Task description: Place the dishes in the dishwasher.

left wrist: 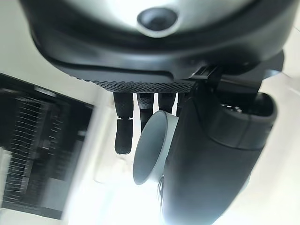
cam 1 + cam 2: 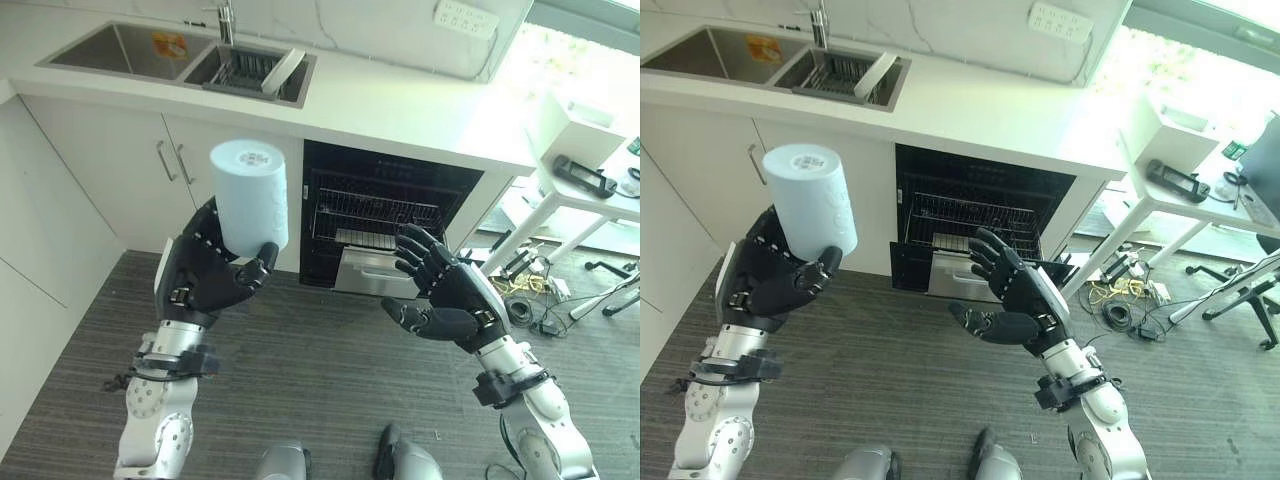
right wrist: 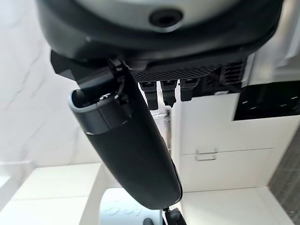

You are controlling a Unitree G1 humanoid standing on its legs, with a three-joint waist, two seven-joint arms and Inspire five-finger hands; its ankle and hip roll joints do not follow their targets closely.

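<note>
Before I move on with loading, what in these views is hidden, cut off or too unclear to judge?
- Pale blue cylindrical cup in the left hand: its inside, turned away in the head views.
- Open black dishwasher under the white counter: its upper interior is dark; a wire rack shows, its contents unreadable.
- Steel sink basket: contents too small.
- Right hand: open, empty.

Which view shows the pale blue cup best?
The left eye view: the whole cup stands in the left hand. The right eye view matches it, the left wrist view shows its rim, the right wrist view a sliver.
</note>
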